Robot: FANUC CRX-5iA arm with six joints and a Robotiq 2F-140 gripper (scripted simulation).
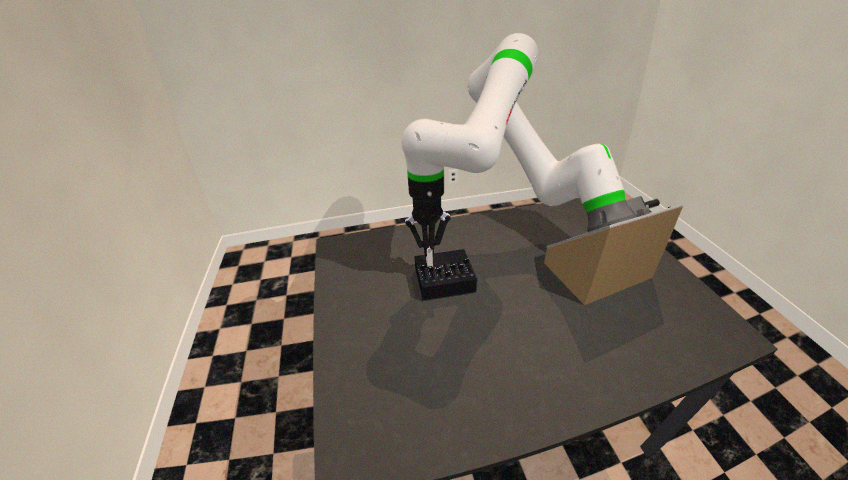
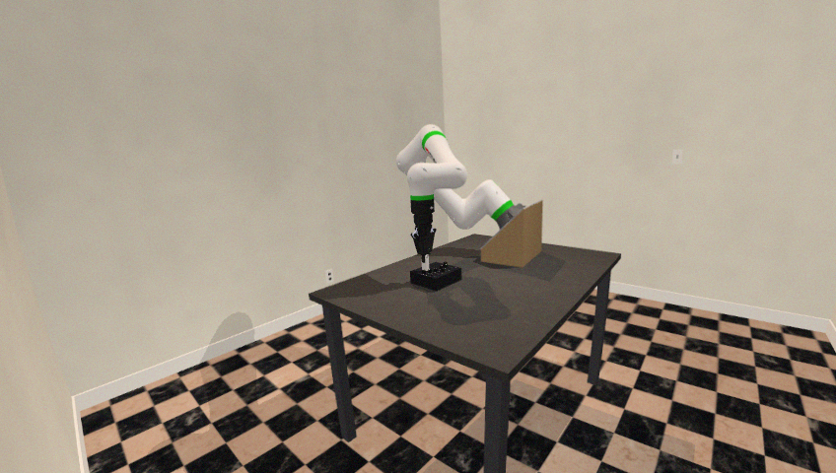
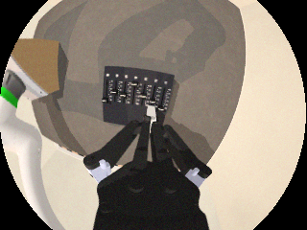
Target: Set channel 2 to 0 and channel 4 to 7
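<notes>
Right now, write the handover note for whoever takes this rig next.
Gripper: shut, nothing between the fingers, pointing straight down with its pale tip at the lighting desk, over the faders near one end of the row.
Lighting desk: upright on the dark table, beside the tan wedge carrying the arm.
Done: cannot confirm; fader levels are too small to read.
Left: verify channel 2 at 0, channel 4 at 7, others unchanged.

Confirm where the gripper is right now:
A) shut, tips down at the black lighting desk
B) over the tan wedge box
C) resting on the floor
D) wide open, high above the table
A: the gripper points straight down with its fingers pressed together, its pale tips down at the faders at one end of the lighting desk, well away from the tan wedge box.
</notes>
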